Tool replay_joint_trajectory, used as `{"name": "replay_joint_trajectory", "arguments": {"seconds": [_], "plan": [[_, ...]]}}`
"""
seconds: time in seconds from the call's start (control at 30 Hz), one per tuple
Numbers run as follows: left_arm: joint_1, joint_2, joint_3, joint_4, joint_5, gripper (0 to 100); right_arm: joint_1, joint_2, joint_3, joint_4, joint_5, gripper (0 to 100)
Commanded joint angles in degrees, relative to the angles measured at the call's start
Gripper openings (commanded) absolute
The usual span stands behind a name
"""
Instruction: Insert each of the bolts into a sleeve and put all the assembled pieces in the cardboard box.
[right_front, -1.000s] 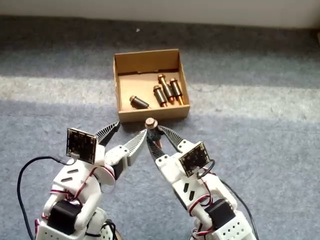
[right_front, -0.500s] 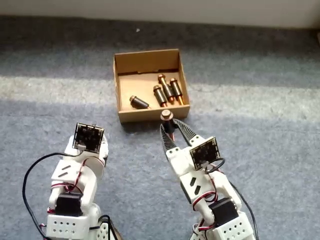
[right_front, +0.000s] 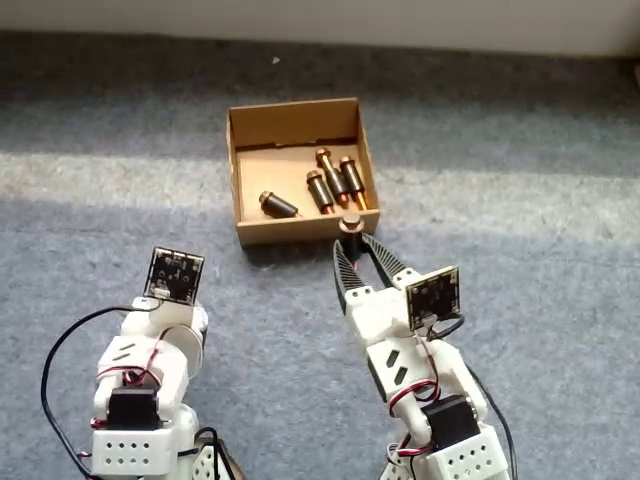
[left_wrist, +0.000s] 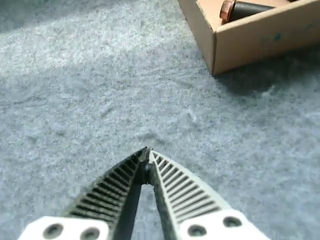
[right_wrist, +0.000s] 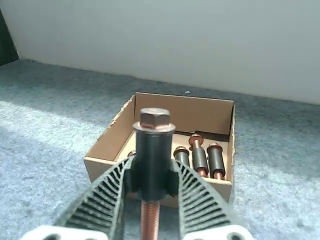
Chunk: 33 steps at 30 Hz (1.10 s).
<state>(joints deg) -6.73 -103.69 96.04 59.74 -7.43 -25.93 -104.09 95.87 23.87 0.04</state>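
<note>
My right gripper (right_front: 355, 252) is shut on an assembled piece (right_front: 351, 232), a copper bolt in a black sleeve, held upright just in front of the near wall of the cardboard box (right_front: 300, 232). Between the ribbed fingers (right_wrist: 106, 197) stands the same assembled piece (right_wrist: 152, 162), bolt head up, with the box (right_wrist: 100, 162) beyond it. Several assembled pieces (right_front: 335, 180) lie inside the box, seen too as assembled pieces (right_wrist: 200, 159). My left gripper (left_wrist: 146, 155) is shut with nothing in it, low over the carpet, pulled back near its arm's base (right_front: 150, 360). A box corner (left_wrist: 250, 35) shows one piece inside.
Grey carpet (right_front: 520, 250) covers the whole floor, with a sunlit band across it on both sides of the box. A pale wall (right_wrist: 175, 35) runs along the far edge. A black cable (right_front: 55, 350) loops beside the left arm.
My left gripper shut and drew back toward its base. My right gripper carried the assembled piece to the right and closer to the box's near wall.
</note>
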Motion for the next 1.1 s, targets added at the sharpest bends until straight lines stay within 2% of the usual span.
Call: {"name": "replay_joint_trajectory", "arguments": {"seconds": [0.0,0.1,0.3,0.43,0.63,1.07], "plan": [[-0.4,-0.5,1.0,10.4,-0.6,1,1.9,-1.1,6.5,0.0,-0.7,0.5],[-0.4,-0.5,1.0,15.9,-0.6,1,2.9,-1.1,3.6,0.0,-0.8,0.5],[-0.4,-0.5,1.0,16.3,-0.4,1,2.9,-0.7,-2.0,0.1,-0.8,0.5],[-0.4,-0.5,0.9,16.3,-0.4,1,2.6,5.1,-7.3,-0.1,-0.6,0.5],[-0.4,-0.5,0.9,16.3,-0.4,1,2.6,25.6,-20.2,-5.7,-0.5,0.5],[-0.5,-0.5,0.9,16.4,-0.4,1,2.6,76.0,-42.9,-31.9,-0.5,0.5]]}}
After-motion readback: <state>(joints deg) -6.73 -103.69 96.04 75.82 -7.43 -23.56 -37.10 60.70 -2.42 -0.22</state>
